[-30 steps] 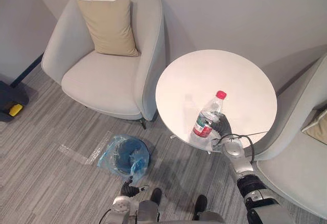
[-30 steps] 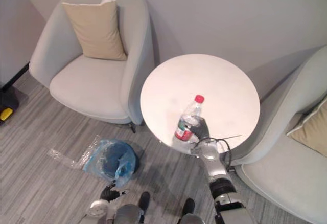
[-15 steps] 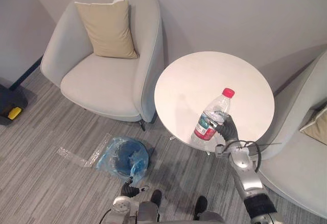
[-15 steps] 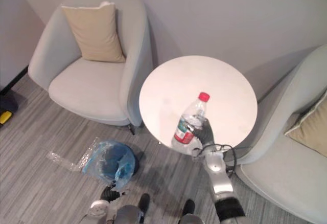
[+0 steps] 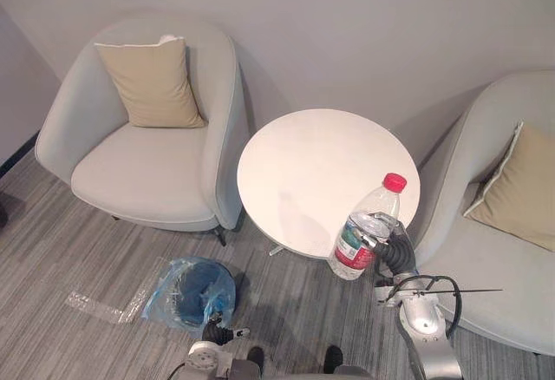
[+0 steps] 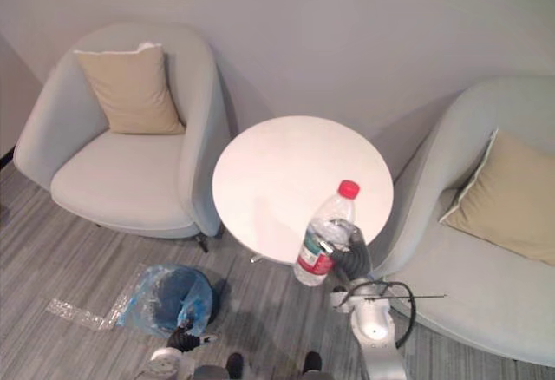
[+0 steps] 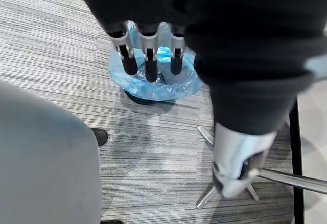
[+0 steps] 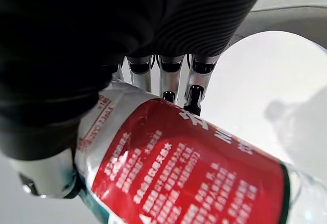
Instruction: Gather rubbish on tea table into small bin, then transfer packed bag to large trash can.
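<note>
Presently gripping clear red-capped bottle [image 5: 365,226] with right hand [image 5: 396,246], fingers and thumb curled round its red label. Held tilted at near rim of round white table [image 5: 303,163], base just past the edge as seen from above. Hanging left hand [image 7: 146,63] low, fingers straight and empty, close by small bin [image 5: 178,298] lined with blue bag on the carpet floor.

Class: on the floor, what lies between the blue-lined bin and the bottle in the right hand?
Between the bin and the bottle lies bare grey carpet, crossed only by one metal foot of the table, as the left eye view shows.
</note>
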You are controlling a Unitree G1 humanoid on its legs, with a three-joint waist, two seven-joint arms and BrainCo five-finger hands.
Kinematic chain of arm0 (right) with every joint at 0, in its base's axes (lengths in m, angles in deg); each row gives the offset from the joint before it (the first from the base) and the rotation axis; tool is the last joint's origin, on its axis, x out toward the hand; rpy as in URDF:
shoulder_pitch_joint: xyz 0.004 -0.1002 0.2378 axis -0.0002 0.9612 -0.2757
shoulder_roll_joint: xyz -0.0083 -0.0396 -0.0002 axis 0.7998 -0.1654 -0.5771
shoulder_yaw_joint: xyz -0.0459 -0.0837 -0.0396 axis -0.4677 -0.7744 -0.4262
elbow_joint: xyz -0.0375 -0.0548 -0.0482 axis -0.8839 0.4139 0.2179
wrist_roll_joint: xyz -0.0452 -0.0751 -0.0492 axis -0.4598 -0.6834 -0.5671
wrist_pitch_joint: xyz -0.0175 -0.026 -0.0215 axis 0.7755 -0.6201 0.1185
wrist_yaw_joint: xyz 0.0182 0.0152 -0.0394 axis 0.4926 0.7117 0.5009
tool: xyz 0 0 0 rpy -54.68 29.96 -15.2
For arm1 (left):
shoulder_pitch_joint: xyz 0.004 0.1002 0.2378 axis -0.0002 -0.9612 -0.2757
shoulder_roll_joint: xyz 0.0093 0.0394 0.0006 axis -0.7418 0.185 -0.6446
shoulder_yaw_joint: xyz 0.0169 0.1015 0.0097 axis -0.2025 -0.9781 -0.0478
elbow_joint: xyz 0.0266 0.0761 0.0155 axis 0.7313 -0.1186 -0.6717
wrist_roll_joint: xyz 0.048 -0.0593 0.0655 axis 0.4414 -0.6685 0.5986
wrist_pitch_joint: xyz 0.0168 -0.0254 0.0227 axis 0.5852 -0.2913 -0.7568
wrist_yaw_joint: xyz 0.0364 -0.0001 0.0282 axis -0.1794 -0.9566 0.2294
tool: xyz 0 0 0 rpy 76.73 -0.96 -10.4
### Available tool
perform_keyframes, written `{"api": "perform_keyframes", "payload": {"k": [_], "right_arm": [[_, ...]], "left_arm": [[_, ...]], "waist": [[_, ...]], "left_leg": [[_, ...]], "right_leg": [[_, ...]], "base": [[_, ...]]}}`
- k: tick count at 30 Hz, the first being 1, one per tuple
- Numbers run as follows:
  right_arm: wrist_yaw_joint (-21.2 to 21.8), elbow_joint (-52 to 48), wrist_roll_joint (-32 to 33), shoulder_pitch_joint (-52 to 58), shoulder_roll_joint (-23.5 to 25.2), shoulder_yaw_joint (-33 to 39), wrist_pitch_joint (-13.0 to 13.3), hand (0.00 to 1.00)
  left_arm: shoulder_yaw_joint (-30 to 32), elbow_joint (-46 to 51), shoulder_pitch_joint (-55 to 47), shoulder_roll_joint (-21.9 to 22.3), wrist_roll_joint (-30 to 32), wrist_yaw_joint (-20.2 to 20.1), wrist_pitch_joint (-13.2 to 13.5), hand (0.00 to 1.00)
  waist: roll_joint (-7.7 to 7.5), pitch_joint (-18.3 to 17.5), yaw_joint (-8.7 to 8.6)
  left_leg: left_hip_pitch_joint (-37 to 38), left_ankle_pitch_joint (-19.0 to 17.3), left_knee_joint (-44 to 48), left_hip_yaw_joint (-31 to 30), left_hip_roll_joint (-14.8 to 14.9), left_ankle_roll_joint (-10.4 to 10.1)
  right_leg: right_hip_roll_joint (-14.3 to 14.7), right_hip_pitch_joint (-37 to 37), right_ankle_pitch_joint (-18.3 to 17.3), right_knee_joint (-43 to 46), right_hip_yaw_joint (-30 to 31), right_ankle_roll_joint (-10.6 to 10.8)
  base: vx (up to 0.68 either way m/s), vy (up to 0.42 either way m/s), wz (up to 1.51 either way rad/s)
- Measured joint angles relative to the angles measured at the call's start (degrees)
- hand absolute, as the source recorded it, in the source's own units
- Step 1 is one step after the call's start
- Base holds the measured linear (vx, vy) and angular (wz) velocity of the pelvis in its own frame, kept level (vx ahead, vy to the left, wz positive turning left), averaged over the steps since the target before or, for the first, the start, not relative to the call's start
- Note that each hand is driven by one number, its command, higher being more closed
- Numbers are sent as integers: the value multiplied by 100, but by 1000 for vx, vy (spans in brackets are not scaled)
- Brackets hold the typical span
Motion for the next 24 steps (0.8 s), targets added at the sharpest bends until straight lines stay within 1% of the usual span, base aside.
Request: {"api": "perform_keyframes", "payload": {"k": [4,5,8,9,10,11,12,13,14,15,16,17,18,19,20,21,22,23,24], "right_arm": [[-10,-8,-1,96,-23,-4,15,100],[-16,-25,-1,140,-59,-2,15,100],[-36,-36,-7,129,-197,-71,14,100],[-47,-35,-15,49,-277,-161,14,100],[-80,-32,-26,-9,-293,-165,16,100],[-127,-25,-51,-34,-288,-160,14,100],[-150,-24,-89,-76,-269,-156,3,100],[-184,-31,-139,-130,-263,-152,15,100],[-234,1,-200,-174,-264,-63,12,100],[-247,26,-213,-186,-258,-12,12,100],[-308,62,-223,-175,-244,58,-3,100],[-343,78,-227,-186,-224,53,-15,100],[-362,78,-226,-184,-166,50,-9,100],[-364,163,-234,-192,-10,-47,0,100],[-362,315,-233,-226,84,-94,10,100],[-358,471,-232,-271,142,-149,0,100],[-346,612,-232,-307,176,-233,-38,100],[-331,688,-233,-299,170,-299,-51,100],[-321,749,-232,-263,164,-381,-103,100]], "left_arm": [[-17,-7,-11,-4,1,0,2,0],[-73,1,-11,-8,-5,3,8,0],[-111,42,30,41,-11,6,75,0],[-114,58,8,45,-9,5,81,0],[-126,65,0,45,-5,1,78,0],[-109,66,-13,67,-11,7,77,0],[-107,55,1,74,13,9,66,0],[-134,21,23,83,91,-6,42,0],[-137,16,19,104,164,-1,4,0],[-141,23,16,115,185,1,-4,0],[-154,23,-1,126,283,7,-24,0],[-164,29,-4,111,299,1,-29,0],[-167,50,-9,68,312,4,-20,0],[-195,66,-8,-4,329,5,-20,0],[-213,68,-9,-64,331,7,-13,0],[-233,71,-9,-67,332,12,-10,0],[-273,101,-5,-57,329,18,-9,0],[-325,125,2,-52,320,21,12,0],[-350,125,-1,-53,309,21,17,0]], "waist": [[25,7,1],[52,21,-2],[146,76,69],[197,71,77],[201,66,39],[169,52,14],[149,32,24],[170,1,-67],[197,-15,-133],[205,-16,-155],[200,-16,-274],[179,-50,-264],[83,-60,-237],[-52,-87,-223],[-94,-96,-219],[-105,-87,-226],[-78,-10,-234],[-22,83,-252],[18,113,-276]], "left_leg": [[-260,1,187,-248,-38,-2],[-387,16,259,-402,-68,-25],[-639,83,412,-558,-107,-50],[-754,179,434,-460,-141,34],[-825,357,328,-158,-138,242],[-775,287,47,246,-73,532],[-804,272,9,700,-1,608],[-969,207,266,1370,201,687],[-1062,135,596,2063,393,678],[-1039,148,672,2380,485,673],[-958,276,482,2662,520,173],[-885,343,335,2557,418,145],[-876,407,207,2519,325,167],[-893,463,101,2414,174,228],[-888,429,119,2388,114,275],[-879,349,181,2375,78,311],[-874,155,336,2283,38,310],[-862,-10,484,2206,13,343],[-832,-118,604,2087,-27,358]], "right_leg": [[-18,2,-12,19,-255,-5],[-35,-21,-43,55,-420,-2],[-98,-205,-259,426,-687,-57],[-148,-304,-386,605,-784,-100],[-235,-362,-433,694,-919,-103],[-341,-406,-389,687,-1155,-170],[-410,-431,-325,693,-1293,-120],[-537,-452,-318,716,-1564,-108],[-642,-438,-308,773,-1813,-68],[-688,-400,-314,808,-1900,-28],[-716,-267,-333,846,-2122,97],[-765,-265,-317,831,-2130,121],[-810,-267,-276,783,-2123,179],[-896,-261,-254,754,-2113,209],[-966,-263,-256,841,-2071,210],[-1059,-279,-264,999,-2013,220],[-1202,-296,-290,1344,-1931,250],[-1317,-314,-306,1735,-1807,231],[-1460,-560,-326,2466,-1387,-4]], "base": [[-71,-14,35],[-72,-20,68],[-83,-10,62],[-109,10,69],[-96,21,80],[-68,40,74],[-40,44,84],[-19,63,110],[9,99,113],[37,135,125],[31,168,94],[12,146,81],[-11,156,44],[13,159,39],[25,161,36],[37,171,23],[3,176,27],[-34,215,40],[-42,177,42]]}}
